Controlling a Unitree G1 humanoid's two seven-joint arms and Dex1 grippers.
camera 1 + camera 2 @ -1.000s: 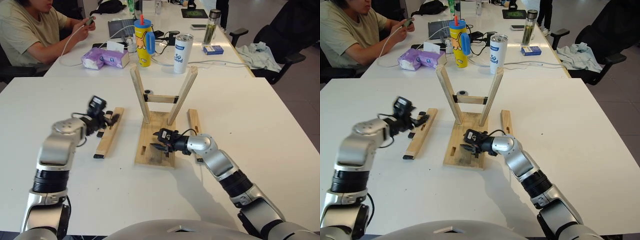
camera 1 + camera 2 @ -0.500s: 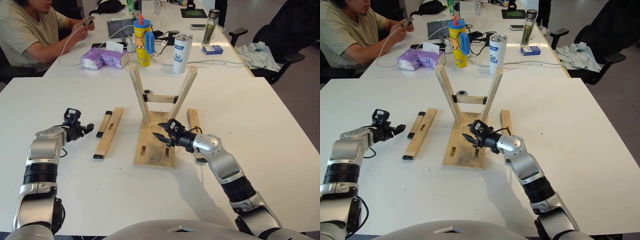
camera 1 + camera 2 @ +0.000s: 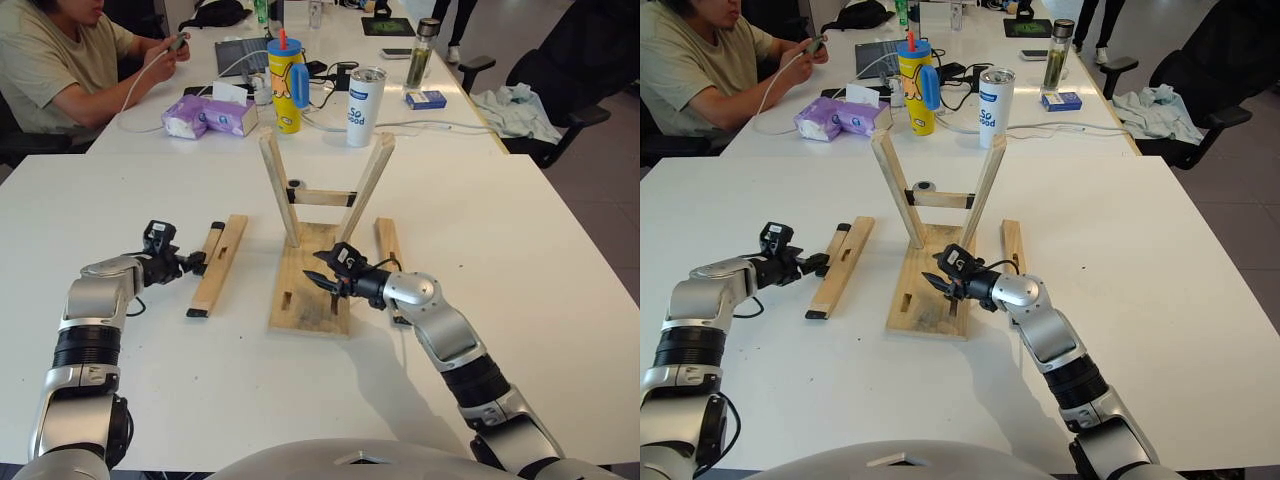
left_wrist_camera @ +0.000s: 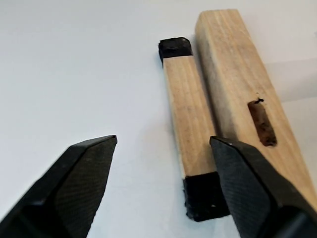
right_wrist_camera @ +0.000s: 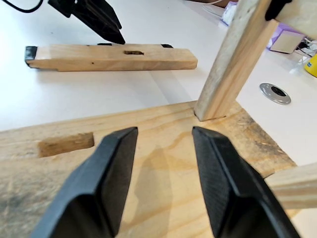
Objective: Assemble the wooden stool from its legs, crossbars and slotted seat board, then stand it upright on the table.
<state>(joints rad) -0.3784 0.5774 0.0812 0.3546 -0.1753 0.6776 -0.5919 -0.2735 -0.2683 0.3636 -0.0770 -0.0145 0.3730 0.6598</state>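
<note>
The slotted seat board [image 3: 310, 292] lies flat mid-table, with two legs [image 3: 280, 190] [image 3: 366, 190] standing in it, joined by a crossbar [image 3: 322, 197]. My right gripper [image 3: 322, 280] hovers open just over the board, near the foot of the standing legs [image 5: 237, 59]; its jaws hold nothing. A loose leg [image 3: 219, 263] lies to the left of the board, with a short black-tipped crossbar [image 3: 209, 245] beside it. My left gripper [image 3: 193, 264] is open, low over the table at the near end of that crossbar [image 4: 188, 129]. Another loose piece [image 3: 387, 240] lies right of the board.
A metal disc [image 3: 295, 185] sits in the table behind the standing legs. The table behind holds a yellow cup [image 3: 286, 85], a white tumbler [image 3: 366, 105] and tissue packs [image 3: 210, 115]. A person sits at the far left, and a chair [image 3: 560, 100] stands at the back right.
My left gripper drew back to the left from the loose leg, then came right again to the short crossbar. The right gripper shifted slightly over the seat board.
</note>
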